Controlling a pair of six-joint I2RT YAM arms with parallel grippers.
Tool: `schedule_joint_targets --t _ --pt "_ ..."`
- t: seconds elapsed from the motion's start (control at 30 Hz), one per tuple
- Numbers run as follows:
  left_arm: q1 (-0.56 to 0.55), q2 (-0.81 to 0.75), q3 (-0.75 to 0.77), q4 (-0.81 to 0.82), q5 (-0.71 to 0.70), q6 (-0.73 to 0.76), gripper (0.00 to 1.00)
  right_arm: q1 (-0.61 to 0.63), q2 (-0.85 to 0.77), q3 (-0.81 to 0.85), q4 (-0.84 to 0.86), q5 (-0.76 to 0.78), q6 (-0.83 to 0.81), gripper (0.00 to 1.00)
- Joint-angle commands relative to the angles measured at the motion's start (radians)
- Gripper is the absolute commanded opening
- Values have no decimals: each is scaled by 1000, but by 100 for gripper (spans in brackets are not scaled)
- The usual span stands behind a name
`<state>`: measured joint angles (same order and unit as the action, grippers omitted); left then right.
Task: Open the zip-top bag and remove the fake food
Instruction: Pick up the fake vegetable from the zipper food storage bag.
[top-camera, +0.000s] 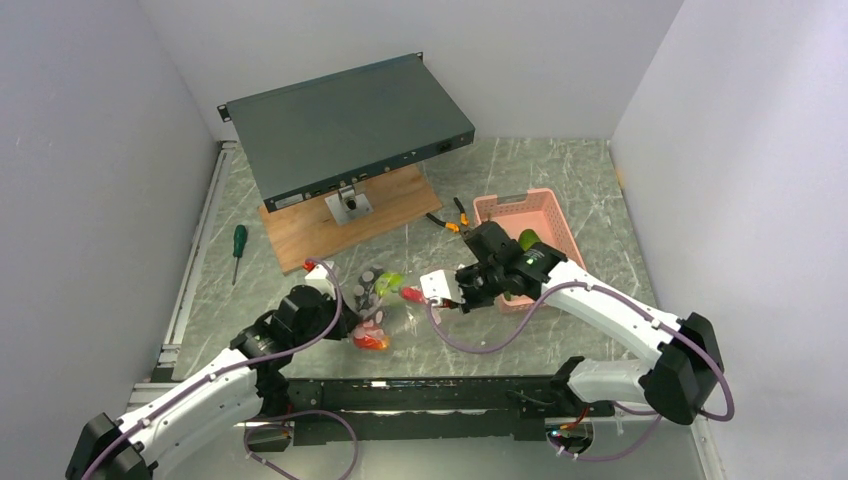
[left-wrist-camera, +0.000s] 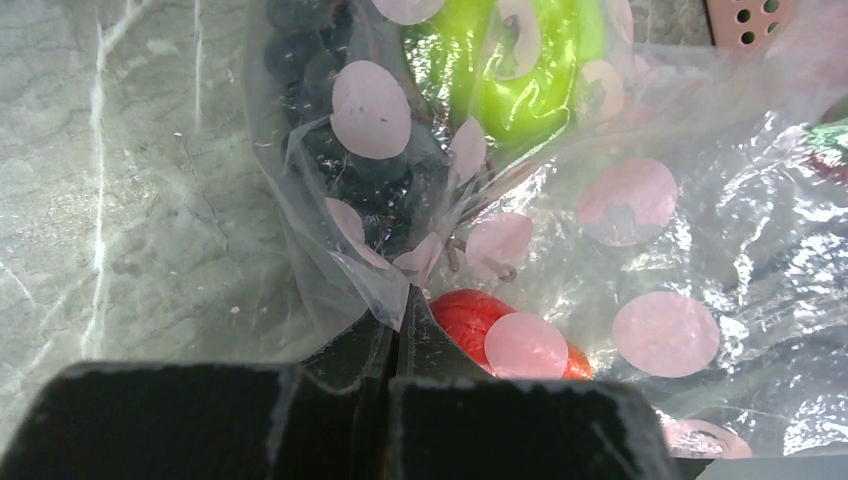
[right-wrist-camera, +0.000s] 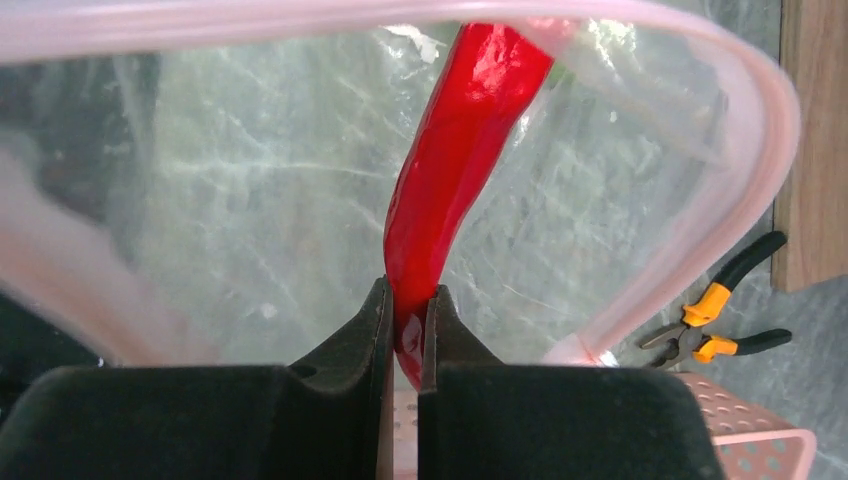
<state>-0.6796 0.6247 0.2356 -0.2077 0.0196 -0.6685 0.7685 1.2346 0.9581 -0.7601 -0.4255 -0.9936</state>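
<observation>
Left gripper (left-wrist-camera: 397, 312) jaws pinch shut on a fold of the zip-top bag (left-wrist-camera: 700, 230). Right gripper (right-wrist-camera: 405, 312) jaws, nearly closed, clamp the red pepper (right-wrist-camera: 450, 170) at the bag mouth.

Clear plastic film on the zip-top bag (left-wrist-camera: 650, 230), crinkled and glossy, catching glare, with its pink dots flat and matt. Inside, the green fake fruit (left-wrist-camera: 500, 70) shines bright, while the dark grapes (left-wrist-camera: 350, 170) look duller behind the film. The red chilli (right-wrist-camera: 455, 170) is slick, glossy plastic. The right gripper (right-wrist-camera: 405, 335) is matt black. Under it all, the worktop (top-camera: 560, 180) is smooth grey-green stone-look with white veins. The pink basket (right-wrist-camera: 740, 430) is perforated matt plastic, and the wood board (top-camera: 300, 235) is bare and grainy.
</observation>
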Motion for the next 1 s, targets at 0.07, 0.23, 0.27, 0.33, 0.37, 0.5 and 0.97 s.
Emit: schedule_joint_targets --t 0.07,0.23,0.27,0.33,0.37,0.5,0.97 --pt "-4 17 44 -49 -16 39 0 2 -51 -21 -7 54 -169 0" --pt "-4 23 54 -51 -9 44 0 2 -55 4 -77 -50 -249 0" --pt "-3 27 64 -50 -6 50 0 1 -50 5 -101 -107 -276 0" --pt "-3 46 82 -57 3 65 0 4 -45 -5 -139 -183 -364 0" --pt "-3 55 98 -62 7 72 0 6 -43 -11 -141 -190 -390 0" --pt "-3 79 131 -78 21 93 0 6 -50 -3 -90 -95 -359 0" --pt "-4 1 100 -162 -56 44 0 -178 -186 18 -226 -24 -409 0"
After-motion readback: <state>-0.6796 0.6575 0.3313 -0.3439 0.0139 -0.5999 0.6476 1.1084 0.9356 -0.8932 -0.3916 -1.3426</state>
